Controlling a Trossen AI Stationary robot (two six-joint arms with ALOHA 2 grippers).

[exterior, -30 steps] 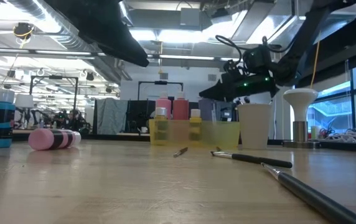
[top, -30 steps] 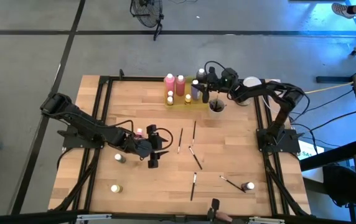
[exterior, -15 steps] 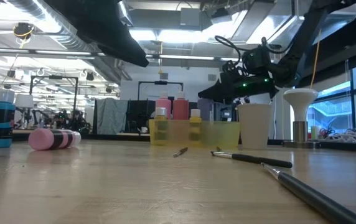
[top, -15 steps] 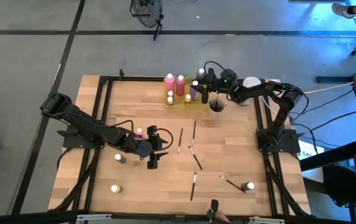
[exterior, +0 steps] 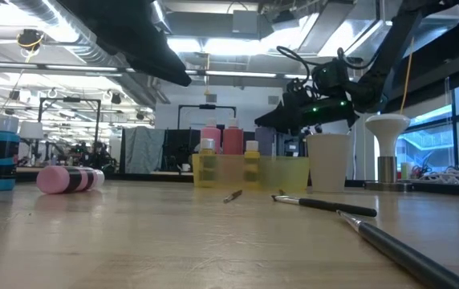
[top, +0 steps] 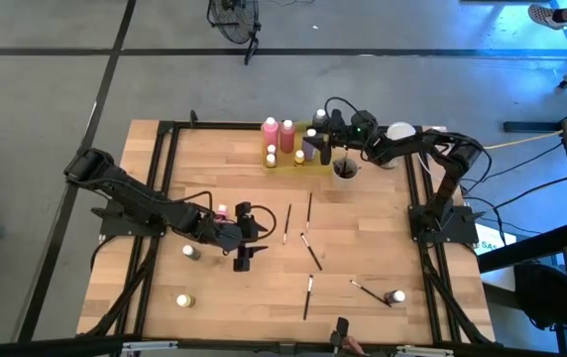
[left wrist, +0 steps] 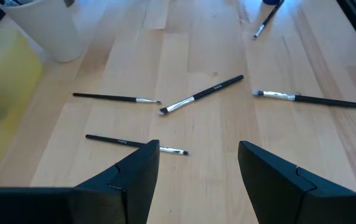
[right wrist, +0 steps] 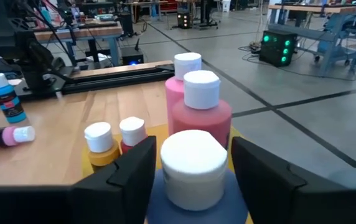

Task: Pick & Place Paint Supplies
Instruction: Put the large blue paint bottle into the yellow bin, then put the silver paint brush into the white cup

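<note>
Inside the yellow tray [top: 315, 159], a white-capped bottle [right wrist: 193, 163] is being straddled by the right end effector [right wrist: 193, 180], fingers parted; pink bottles [right wrist: 198, 106] are crowded just behind.

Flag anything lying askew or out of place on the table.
One pink bottle lies on its side near the left hand, while the bottles in the yellow tray stand upright. Several paintbrushes lie scattered at different angles on the wood.
</note>
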